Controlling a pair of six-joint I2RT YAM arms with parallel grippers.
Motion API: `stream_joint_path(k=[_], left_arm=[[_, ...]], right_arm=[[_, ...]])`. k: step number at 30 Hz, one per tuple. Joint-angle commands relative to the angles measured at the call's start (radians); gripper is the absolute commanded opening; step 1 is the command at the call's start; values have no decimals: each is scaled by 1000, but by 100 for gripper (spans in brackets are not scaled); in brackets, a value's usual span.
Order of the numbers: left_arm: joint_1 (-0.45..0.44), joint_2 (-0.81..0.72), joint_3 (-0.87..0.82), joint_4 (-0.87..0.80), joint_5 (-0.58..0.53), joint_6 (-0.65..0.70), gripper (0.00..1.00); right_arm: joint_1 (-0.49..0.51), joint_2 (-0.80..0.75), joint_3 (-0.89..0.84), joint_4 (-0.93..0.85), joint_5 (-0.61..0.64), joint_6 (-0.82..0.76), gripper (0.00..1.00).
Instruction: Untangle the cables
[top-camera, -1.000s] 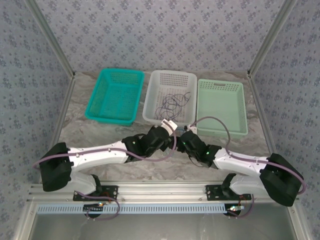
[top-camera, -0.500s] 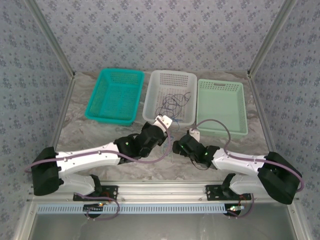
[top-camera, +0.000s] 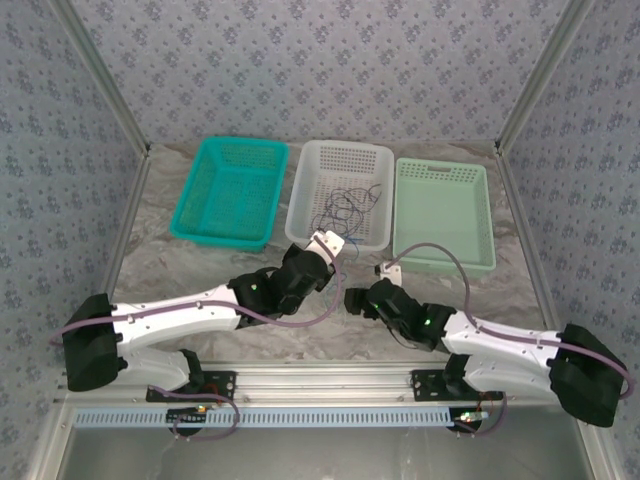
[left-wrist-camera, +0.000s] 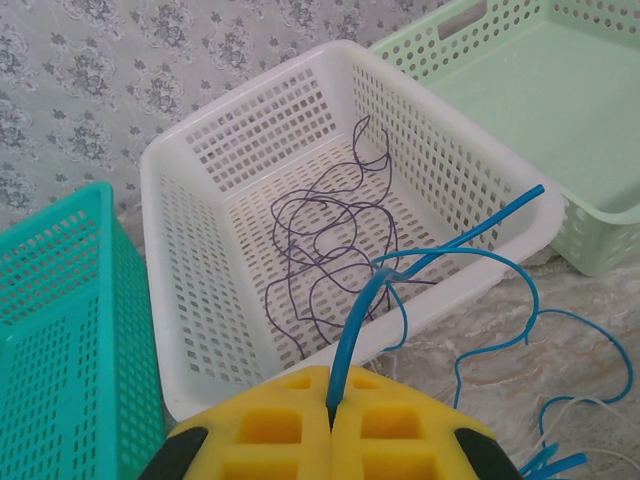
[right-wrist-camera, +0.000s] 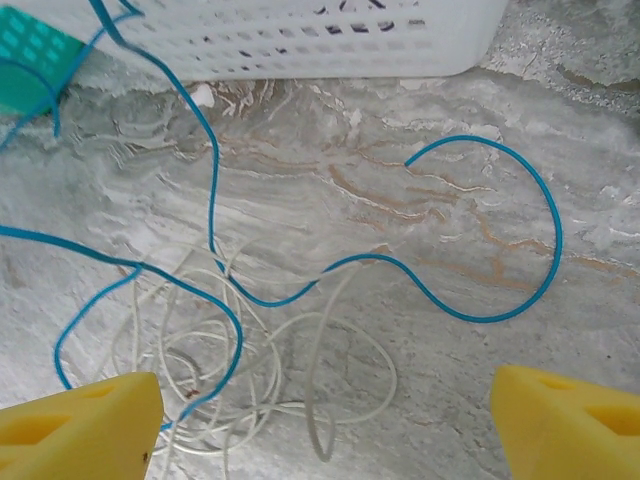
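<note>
Left gripper (left-wrist-camera: 331, 405) pinches the blue cable (left-wrist-camera: 350, 335); right gripper (right-wrist-camera: 320, 425) hangs spread.
The blue strand loops over the whitish tangle (right-wrist-camera: 255, 355) on the table (right-wrist-camera: 450, 180), beside the white basket (left-wrist-camera: 250, 95) of dark cables (left-wrist-camera: 315, 235); separating under way, next likely drawing blue clear.

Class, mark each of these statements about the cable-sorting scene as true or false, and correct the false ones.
1. The left end effector is shut on a blue cable. True.
2. The dark cables lie in the teal basket. False: they lie in the white basket.
3. The right end effector is open above the table. True.
4. The white cable lies in the pale green basket. False: it lies in loose loops on the table, under the right end effector, with part of the blue cable running across it.
</note>
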Motion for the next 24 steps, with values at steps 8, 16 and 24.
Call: stream_joint_path(k=[8, 16, 24], left_arm=[[-10, -77, -15, 18, 91, -118, 2], [-10, -124, -28, 25, 134, -139, 3], [-9, -158, -23, 10, 118, -103, 3]], right_arm=[[-16, 125, 3, 381, -3, -198, 87], [-33, 216, -1, 447, -34, -237, 55], [-13, 227, 28, 228, -53, -189, 19]])
